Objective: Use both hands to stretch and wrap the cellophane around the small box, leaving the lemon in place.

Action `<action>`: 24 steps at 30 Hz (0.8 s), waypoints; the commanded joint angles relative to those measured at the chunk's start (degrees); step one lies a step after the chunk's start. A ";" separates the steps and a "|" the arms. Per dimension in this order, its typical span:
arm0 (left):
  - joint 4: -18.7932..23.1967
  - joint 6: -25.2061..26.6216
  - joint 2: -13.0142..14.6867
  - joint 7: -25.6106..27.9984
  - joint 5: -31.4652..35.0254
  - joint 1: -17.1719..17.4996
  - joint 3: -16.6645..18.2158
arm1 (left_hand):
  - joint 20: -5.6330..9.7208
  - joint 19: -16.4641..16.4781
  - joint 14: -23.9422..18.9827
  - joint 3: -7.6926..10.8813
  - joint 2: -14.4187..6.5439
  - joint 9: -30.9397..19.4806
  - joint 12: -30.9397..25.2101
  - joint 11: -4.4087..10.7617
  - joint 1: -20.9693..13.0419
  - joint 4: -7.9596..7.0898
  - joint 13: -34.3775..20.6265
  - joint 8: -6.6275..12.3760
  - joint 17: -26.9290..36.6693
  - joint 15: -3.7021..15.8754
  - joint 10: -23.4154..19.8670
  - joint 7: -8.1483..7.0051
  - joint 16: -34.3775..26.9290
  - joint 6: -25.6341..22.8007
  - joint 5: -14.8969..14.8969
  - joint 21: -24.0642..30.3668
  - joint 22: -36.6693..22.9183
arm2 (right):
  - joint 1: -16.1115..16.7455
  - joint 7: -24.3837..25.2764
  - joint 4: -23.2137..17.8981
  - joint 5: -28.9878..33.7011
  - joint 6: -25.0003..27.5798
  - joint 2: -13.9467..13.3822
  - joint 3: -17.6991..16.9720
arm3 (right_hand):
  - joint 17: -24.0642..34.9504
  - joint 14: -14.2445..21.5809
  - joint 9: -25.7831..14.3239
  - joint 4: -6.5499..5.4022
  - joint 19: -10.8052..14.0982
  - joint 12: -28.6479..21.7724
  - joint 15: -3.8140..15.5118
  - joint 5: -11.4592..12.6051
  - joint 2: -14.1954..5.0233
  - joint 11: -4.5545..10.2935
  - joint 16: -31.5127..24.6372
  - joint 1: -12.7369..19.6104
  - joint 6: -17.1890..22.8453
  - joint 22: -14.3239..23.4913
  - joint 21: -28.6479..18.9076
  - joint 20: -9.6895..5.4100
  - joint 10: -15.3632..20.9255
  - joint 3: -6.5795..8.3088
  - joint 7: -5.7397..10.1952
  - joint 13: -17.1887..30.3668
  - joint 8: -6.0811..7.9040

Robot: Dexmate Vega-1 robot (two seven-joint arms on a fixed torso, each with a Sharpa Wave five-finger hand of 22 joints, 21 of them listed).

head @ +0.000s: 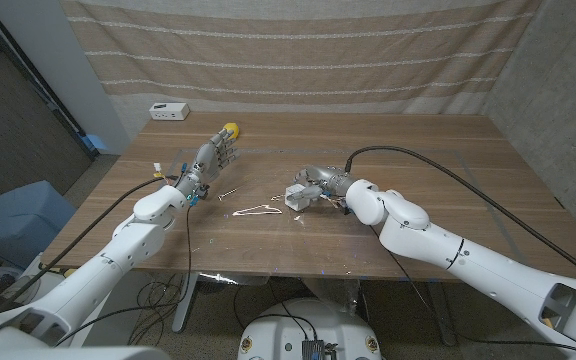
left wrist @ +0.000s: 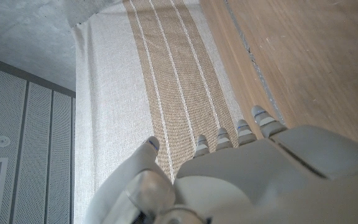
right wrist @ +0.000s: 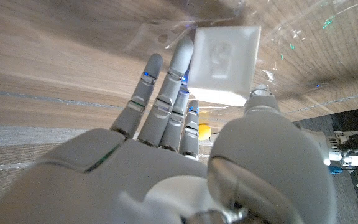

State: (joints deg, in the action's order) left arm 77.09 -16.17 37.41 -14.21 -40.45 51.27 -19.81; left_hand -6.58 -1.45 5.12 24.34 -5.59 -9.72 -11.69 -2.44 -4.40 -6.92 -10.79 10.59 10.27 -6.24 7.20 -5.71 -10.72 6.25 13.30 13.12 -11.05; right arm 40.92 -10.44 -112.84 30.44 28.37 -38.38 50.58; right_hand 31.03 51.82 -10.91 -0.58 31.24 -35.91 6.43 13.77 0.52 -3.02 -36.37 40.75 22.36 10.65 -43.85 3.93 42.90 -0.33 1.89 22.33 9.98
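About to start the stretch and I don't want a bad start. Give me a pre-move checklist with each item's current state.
1. Right hand on the small box: ok. The right wrist view shows the box between its fingers and thumb.
2. Left hand holding cellophane: not ok. It is raised with fingers apart, holding nothing, away from the box.
3. Cellophane lying under or around the box: ok, but whether an edge lies free to grip cannot tell.
4. Lemon in place: ok. It sits on the table beyond the left hand's fingertips; touching or apart, cannot tell.
5. Path from left hand to the box: ok, only clear film with bright glints on the table between them.
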 commanded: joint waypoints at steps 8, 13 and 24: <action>-1.60 -1.84 0.48 0.05 3.68 -1.54 -1.32 | -0.36 0.61 -1.21 0.87 -0.58 -0.34 -1.10 0.90 -2.16 1.53 -0.07 1.05 -0.05 0.26 -2.76 0.10 -0.24 -3.85 -0.54 -0.13 -0.05 | 3.12 4.07 -1.78 -5.62 -2.45 -2.09 -5.19 | -3.90 -11.63 -0.11 -2.71 -3.55 9.67 -2.54 4.35 1.77 -0.91 8.31 -4.57 -2.68 0.07 2.28 1.96 -13.67 -5.03 -0.03 -4.40 1.50; -1.59 -5.57 1.11 3.97 9.08 -1.33 -1.65 | -0.16 2.60 -6.75 3.35 -0.91 -0.38 -2.67 1.42 -7.39 6.18 -0.05 2.52 -0.15 0.67 -10.12 1.92 -0.71 -14.00 -1.93 0.20 0.04 | 5.35 8.36 -3.61 -4.38 0.68 -1.95 -6.27 | -5.41 -11.29 -0.06 -2.78 -2.80 10.78 -2.96 4.98 -5.47 -1.59 9.28 -1.80 1.13 -0.01 2.33 2.19 -12.32 -1.76 -0.98 -5.79 2.63; -3.08 -16.23 2.60 17.30 25.22 1.27 -0.77 | 0.66 4.95 -15.11 7.47 -1.81 -0.60 -5.34 4.18 -16.08 14.54 -0.27 4.01 -0.25 4.44 -25.89 3.78 -0.96 -33.34 -3.16 0.48 -0.12 | 9.22 15.61 -8.07 -0.40 11.71 -0.87 -6.77 | -5.94 -17.27 -0.12 -4.71 -4.25 13.62 -4.78 2.45 -6.83 -1.79 12.41 -5.18 2.09 -0.03 3.23 2.38 -15.75 -2.63 -0.86 -6.92 2.21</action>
State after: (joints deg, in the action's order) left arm 74.36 -23.48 38.02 -9.95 -31.52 50.38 -21.04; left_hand -5.82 3.00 -8.64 31.24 -7.46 -10.02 -16.45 0.73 -19.15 6.41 -10.82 14.21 9.85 -2.53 -15.97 -1.95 -11.31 -24.19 10.15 13.36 -11.08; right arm 46.05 -1.84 -116.82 26.77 30.94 -40.13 44.86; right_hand 25.06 35.97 -10.92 -4.62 27.81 -22.98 1.90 16.77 -6.72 -4.87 -24.65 36.42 23.97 10.66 -41.03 6.19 28.23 -2.77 0.73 15.48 12.12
